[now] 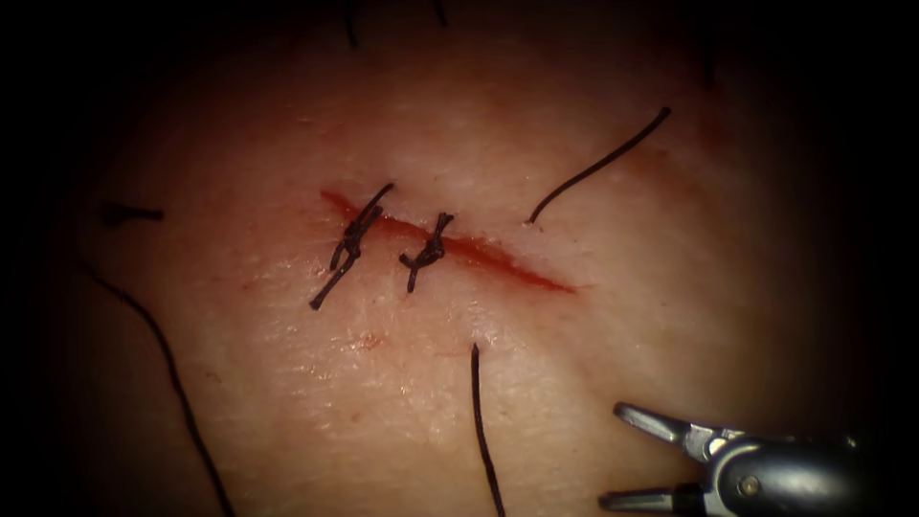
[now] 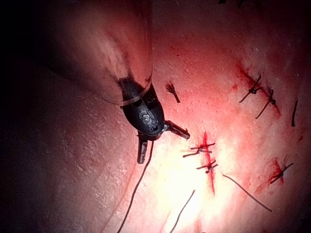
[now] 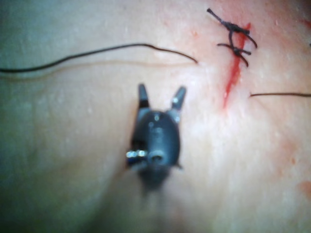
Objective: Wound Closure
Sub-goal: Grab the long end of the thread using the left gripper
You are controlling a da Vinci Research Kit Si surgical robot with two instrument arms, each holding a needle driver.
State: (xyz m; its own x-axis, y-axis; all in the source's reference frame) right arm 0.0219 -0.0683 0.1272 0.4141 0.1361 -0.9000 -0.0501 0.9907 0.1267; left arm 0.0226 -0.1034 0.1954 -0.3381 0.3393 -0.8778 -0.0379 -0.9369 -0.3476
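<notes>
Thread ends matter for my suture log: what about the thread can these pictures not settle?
- Endoscope view: the thread below the cut runs off the bottom edge, so its far end is cut off.
- Left wrist view: whether the thread touches the open left end effector; too thin to tell.

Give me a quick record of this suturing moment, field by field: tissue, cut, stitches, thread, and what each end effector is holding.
tissue: pork belly, cut running across its middle
cut: red fluid along it, right end not yet stitched
stitches: two knotted, first knot and second knot, both on the cut's left part
thread: one strand enters the tissue above the cut, another strand below it
right end effector: open, holds nothing, below and right of the cut
left end effector: open, holds nothing
needle: cannot tell where it is
</notes>
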